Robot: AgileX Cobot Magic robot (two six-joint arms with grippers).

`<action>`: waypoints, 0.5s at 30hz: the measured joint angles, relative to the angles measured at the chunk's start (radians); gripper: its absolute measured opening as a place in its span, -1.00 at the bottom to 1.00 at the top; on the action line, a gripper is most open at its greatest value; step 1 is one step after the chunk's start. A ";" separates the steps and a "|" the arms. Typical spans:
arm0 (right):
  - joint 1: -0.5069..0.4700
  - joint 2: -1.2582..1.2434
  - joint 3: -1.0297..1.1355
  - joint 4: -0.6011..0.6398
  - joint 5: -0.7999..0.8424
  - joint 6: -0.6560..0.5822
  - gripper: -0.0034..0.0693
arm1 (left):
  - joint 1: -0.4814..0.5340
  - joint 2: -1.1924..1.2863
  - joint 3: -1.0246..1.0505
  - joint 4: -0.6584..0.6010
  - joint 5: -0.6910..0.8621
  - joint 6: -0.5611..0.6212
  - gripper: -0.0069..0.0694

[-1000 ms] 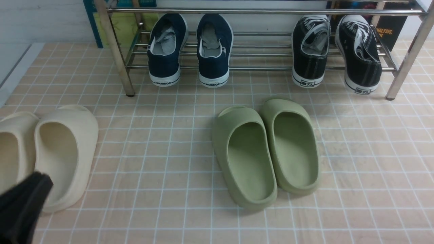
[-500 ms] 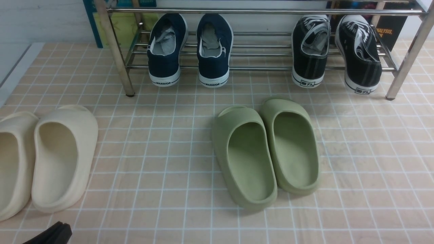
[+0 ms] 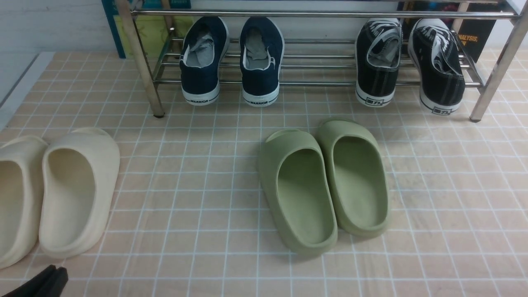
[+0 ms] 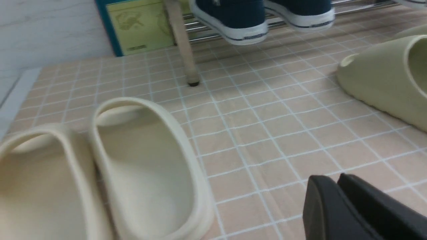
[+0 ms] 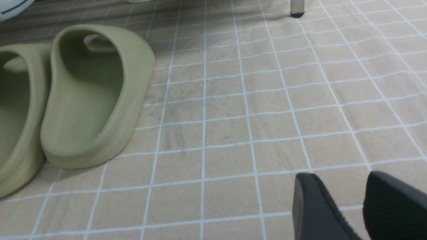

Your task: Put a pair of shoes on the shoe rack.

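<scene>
The two navy-blue slip-ons, left [image 3: 201, 62] and right [image 3: 260, 62], rest side by side on the lower bars of the chrome shoe rack [image 3: 313, 13], heels with "WARRIOR" print hanging off the front. Their soles also show in the left wrist view [image 4: 233, 20]. My left gripper [image 3: 57, 271] is shut and empty, low at the near left corner, beside the cream slides; the left wrist view [image 4: 328, 178] shows its jaws pressed together. My right gripper [image 5: 340, 176] is open and empty above bare tile, right of the green slides; it is out of the front view.
Black lace-up sneakers [image 3: 377, 62] sit on the rack's right side. Olive-green slides [image 3: 321, 185] lie mid-floor. Cream slides [image 3: 74, 189] lie at the near left. Rack legs [image 3: 142, 70] stand on the tiled floor [image 3: 198, 165].
My left gripper has drawn back and down from over the cream slide to the near left corner of the front view. The shoes have not moved.
</scene>
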 joint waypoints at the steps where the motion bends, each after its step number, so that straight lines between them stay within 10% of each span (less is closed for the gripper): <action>1: 0.000 0.000 0.000 0.000 0.000 0.000 -0.25 | 0.033 0.000 0.000 -0.008 0.001 0.000 -0.62; 15: 0.000 0.000 0.000 0.000 0.000 0.000 -0.25 | 0.163 0.000 -0.005 -0.190 0.182 0.062 -0.79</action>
